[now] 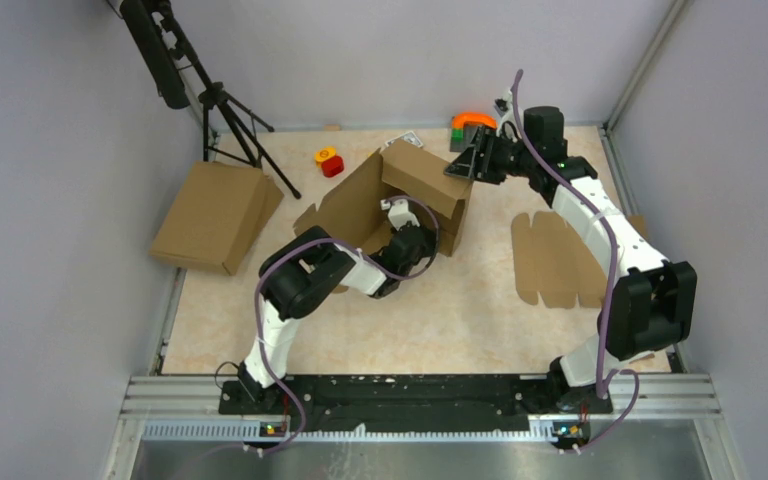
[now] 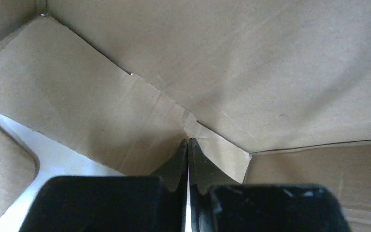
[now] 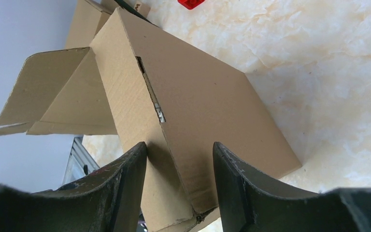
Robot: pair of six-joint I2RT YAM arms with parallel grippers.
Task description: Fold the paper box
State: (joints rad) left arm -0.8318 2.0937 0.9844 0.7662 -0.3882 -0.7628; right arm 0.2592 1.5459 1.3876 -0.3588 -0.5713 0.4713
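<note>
The paper box point(image 1: 422, 180) stands partly folded in the middle of the table, with one big flap point(image 1: 355, 205) raised to its left. My left gripper point(image 1: 401, 222) reaches inside it. It is shut with nothing held, and in the left wrist view the joined tips point(image 2: 188, 141) press on an inner crease of the paper box point(image 2: 222, 58). My right gripper point(image 1: 468, 165) sits at the box's far right corner. There it is open point(image 3: 179, 145), its fingers astride a corner edge of the paper box point(image 3: 198, 106).
A closed flat brown box point(image 1: 215, 215) lies at the left table edge beside a tripod point(image 1: 225, 110). A notched cardboard blank point(image 1: 558, 260) lies flat under the right arm. A red and yellow toy point(image 1: 328, 160) and an orange and green piece point(image 1: 472, 122) sit near the back wall.
</note>
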